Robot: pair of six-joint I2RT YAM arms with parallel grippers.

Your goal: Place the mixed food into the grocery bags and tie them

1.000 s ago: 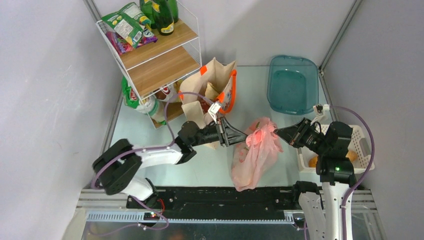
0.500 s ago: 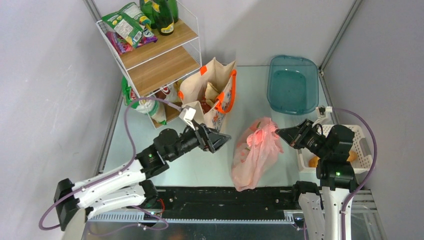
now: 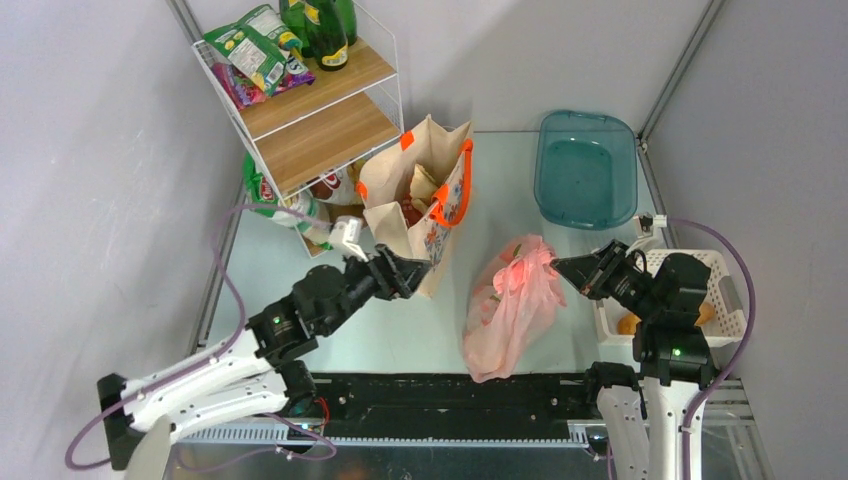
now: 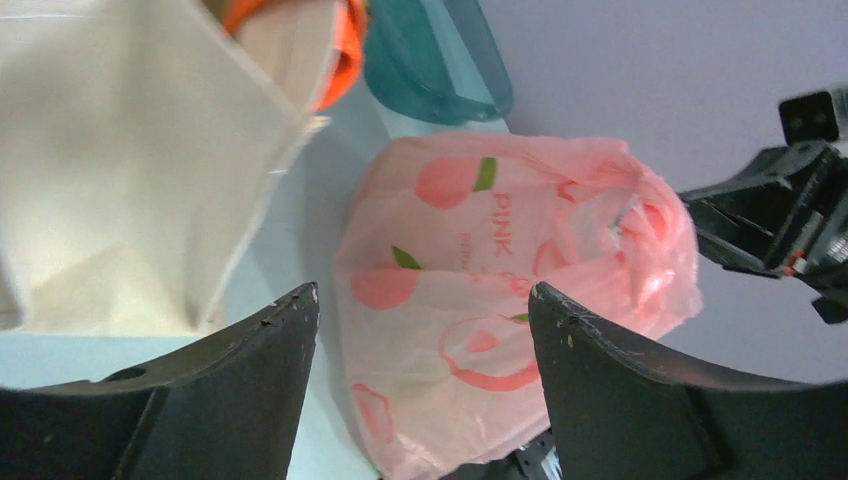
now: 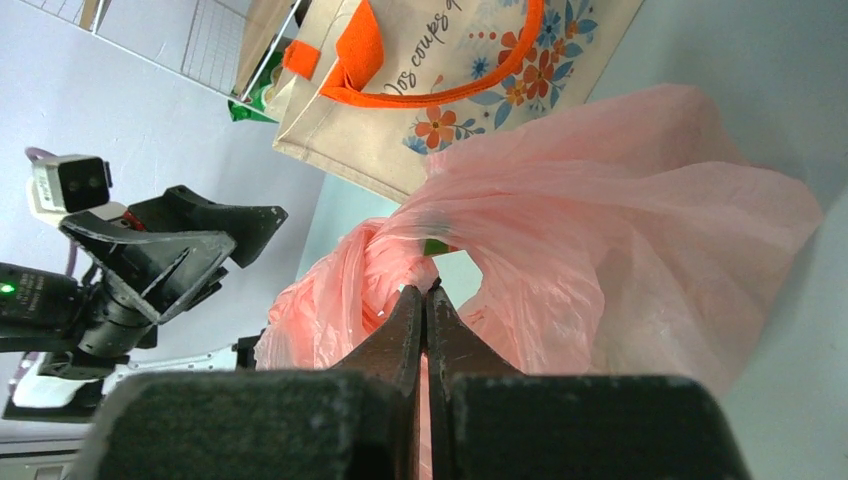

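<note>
The pink plastic bag point(image 3: 510, 305) stands bulging on the table, its knotted top bunched at the upper right. My right gripper point(image 3: 556, 266) is shut on that bunched handle; the right wrist view shows pink film point(image 5: 620, 250) pinched between the closed tips of the gripper point(image 5: 425, 290). My left gripper point(image 3: 418, 270) hangs open and empty left of the bag, beside the beige floral tote point(image 3: 425, 180). Between its spread fingers, the left wrist view shows the pink bag point(image 4: 500, 270) well apart from them. Two bread rolls point(image 3: 628, 322) lie in the white basket point(image 3: 722, 268).
A teal tray point(image 3: 585, 170) sits at the back right. A wire-and-wood shelf rack point(image 3: 310, 100) with green bottles point(image 3: 325, 35) and snack packets point(image 3: 250, 45) stands at the back left, close behind the tote. Grey walls close in on both sides.
My left gripper let go of the pink bag's top, opened, and drew back left toward the tote. The right gripper kept its hold and stayed in place.
</note>
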